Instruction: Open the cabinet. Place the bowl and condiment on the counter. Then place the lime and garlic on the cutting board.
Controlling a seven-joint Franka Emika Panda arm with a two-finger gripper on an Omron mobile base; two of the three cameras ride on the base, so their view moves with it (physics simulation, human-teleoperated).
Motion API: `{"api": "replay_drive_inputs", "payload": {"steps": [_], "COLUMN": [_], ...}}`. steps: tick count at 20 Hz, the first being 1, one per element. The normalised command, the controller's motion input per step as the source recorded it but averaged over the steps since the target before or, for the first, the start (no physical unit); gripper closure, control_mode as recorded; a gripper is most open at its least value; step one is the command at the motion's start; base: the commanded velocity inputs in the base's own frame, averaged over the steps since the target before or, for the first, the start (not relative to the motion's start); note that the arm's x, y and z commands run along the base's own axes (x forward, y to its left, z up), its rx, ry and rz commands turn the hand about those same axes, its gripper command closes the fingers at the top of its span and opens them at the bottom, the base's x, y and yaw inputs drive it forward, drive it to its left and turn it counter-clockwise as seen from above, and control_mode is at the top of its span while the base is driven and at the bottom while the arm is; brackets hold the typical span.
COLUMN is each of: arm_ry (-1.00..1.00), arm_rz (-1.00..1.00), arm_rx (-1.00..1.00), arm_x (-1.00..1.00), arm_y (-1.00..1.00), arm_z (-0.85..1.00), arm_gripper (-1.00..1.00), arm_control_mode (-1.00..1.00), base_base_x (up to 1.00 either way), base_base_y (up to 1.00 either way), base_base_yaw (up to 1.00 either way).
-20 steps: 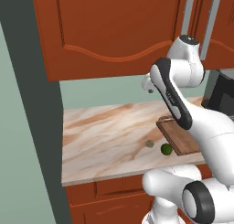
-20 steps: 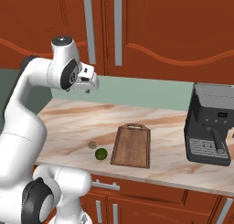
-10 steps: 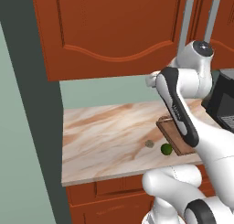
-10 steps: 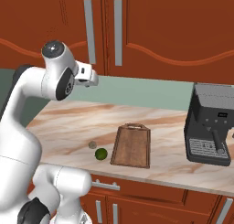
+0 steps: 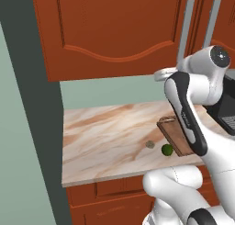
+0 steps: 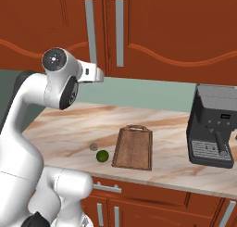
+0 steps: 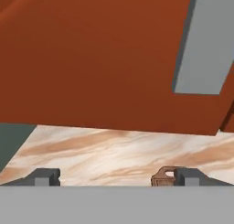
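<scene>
The cabinet is hanging on the wall above the worktop, and both of its doors are sitting shut, so the opening step is the one in hand. Its two grey bar handles are standing side by side at the meeting edge of the doors. The gripper is hovering just below the cabinet's lower edge, near the bottom end of the left handle, with its fingers spread wide and holding nothing; in the hand view a handle's lower end is showing up and to the right of them.

Judging from this, the next move is calling for the hand to rise and line up so the bar sits between the fingers, close on it, then pull outward along the door's arc.

Below the cabinet, the cutting board is lying on the worktop with its loop handle pointing toward the wall. The lime is resting just beside the board's near left corner, and the garlic is sitting next to the lime, farther from the board. The bowl and condiment are presumably waiting behind the doors.
</scene>
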Motion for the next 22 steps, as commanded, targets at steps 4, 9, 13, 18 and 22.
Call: {"api": "replay_drive_inputs", "payload": {"steps": [4,9,13,18,22], "arm_ry": [-0.06,-0.01,0.0,0.0,-0.02], "arm_rz": [-0.03,-0.04,-0.03,-0.03,-0.02], "arm_rx": [0.02,0.01,0.0,0.0,0.01], "arm_x": [0.0,0.0,0.0,0.0,0.05], "arm_y": [-0.21,-0.09,0.0,0.0,-0.02], "arm_z": [0.32,0.32,0.3,0.32,0.21], "arm_gripper": [-1.0,-1.0,-1.0,-1.0,-1.0], "arm_control_mode": [-1.0,-1.0,-1.0,-1.0,-1.0], "base_base_x": [0.0,0.0,0.0,0.0,0.0], "base_base_y": [0.0,0.0,0.0,0.0,0.0], "base_base_yaw": [0.0,0.0,0.0,0.0,0.0]}}
